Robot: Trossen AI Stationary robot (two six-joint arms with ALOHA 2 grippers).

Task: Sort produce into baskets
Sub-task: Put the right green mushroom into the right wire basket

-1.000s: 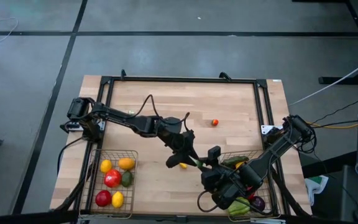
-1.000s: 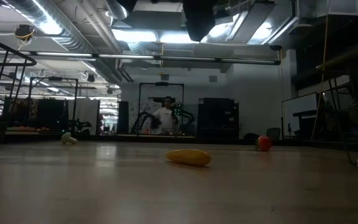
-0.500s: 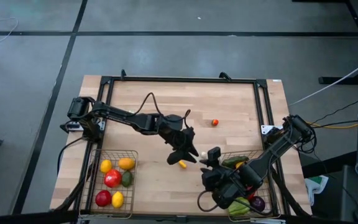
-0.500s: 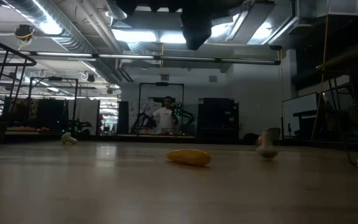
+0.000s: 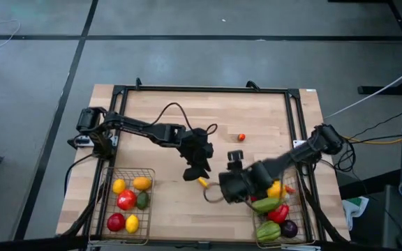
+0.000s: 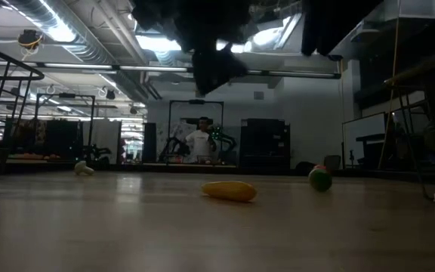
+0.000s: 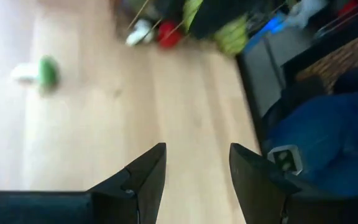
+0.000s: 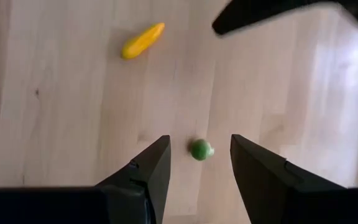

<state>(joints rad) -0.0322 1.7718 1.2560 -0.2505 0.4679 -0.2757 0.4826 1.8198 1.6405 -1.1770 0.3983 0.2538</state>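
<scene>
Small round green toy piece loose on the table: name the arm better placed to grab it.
Right. The right hand, open, frames the small round green toy piece between its fingers in its wrist view. The left hand, also open, sees it far off to one side.

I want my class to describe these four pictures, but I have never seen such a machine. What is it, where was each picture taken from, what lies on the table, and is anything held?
It is a robot with two dark jointed arms, each ending in a two-finger gripper. One picture looks straight down on the pale wooden table. One looks level across the tabletop. The other two look out from each arm's wrist.

Two dark wire-mesh baskets, left and right, hold toy fruit and vegetables. Loose on the wood lie a long yellow piece, a small red piece and a small round green piece.

The left gripper and the right gripper are both open and hold nothing.
</scene>
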